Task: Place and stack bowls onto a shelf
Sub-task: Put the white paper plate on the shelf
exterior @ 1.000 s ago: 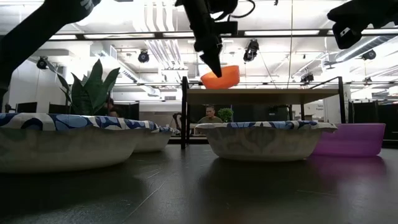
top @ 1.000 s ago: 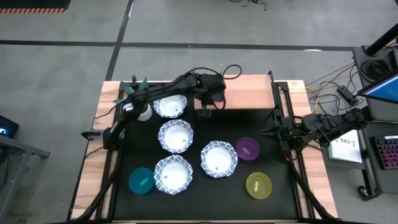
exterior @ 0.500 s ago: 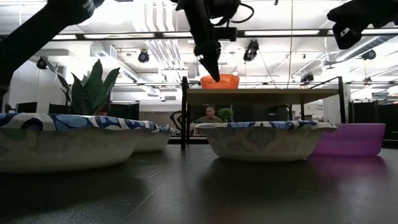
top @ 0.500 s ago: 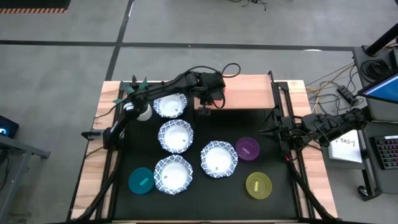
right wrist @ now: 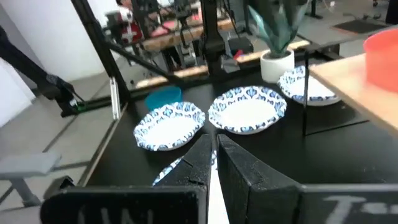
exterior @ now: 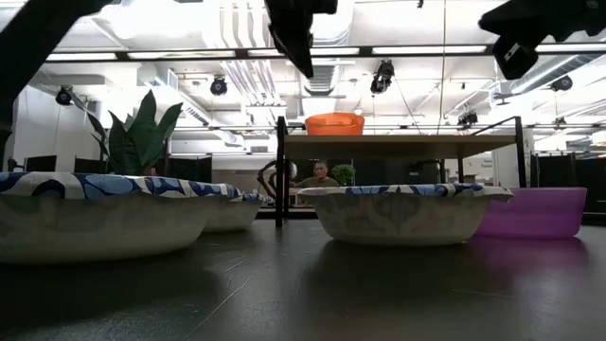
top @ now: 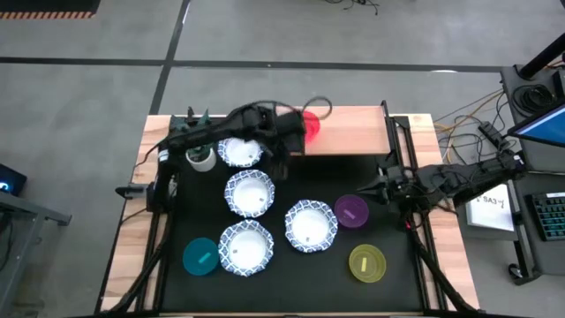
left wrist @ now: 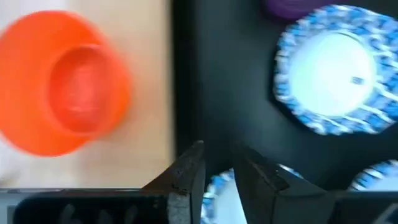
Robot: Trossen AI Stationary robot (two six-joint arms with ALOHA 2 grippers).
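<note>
The red bowl (top: pixel 310 124) stands upright by its base on the left end of the light-wood shelf (top: pixel 349 132); it also shows in the low view (exterior: pixel 333 123) and the left wrist view (left wrist: pixel 62 90). My left gripper (top: pixel 284 157) is open and empty, above the black table just off the shelf's near left corner, raised high in the low view (exterior: pixel 295 43). My right gripper (top: pixel 381 187) is shut and empty near the table's right edge, beside the purple bowl (top: pixel 351 212). Several white blue-rimmed bowls (top: pixel 250 193) lie on the table.
A teal bowl (top: pixel 200 256) and a yellow-green bowl (top: pixel 367 263) sit near the table's front edge. A potted green plant (top: pixel 199 150) stands at the far left, beside one white bowl (top: pixel 241 150). The shelf's middle and right part (top: pixel 362 132) are bare wood.
My left gripper has lowered the red bowl from a tilted hold above the shelf until it sat level on the board, then let go. It has risen and drawn back toward the table's left and near side. The bowl stays on the shelf.
</note>
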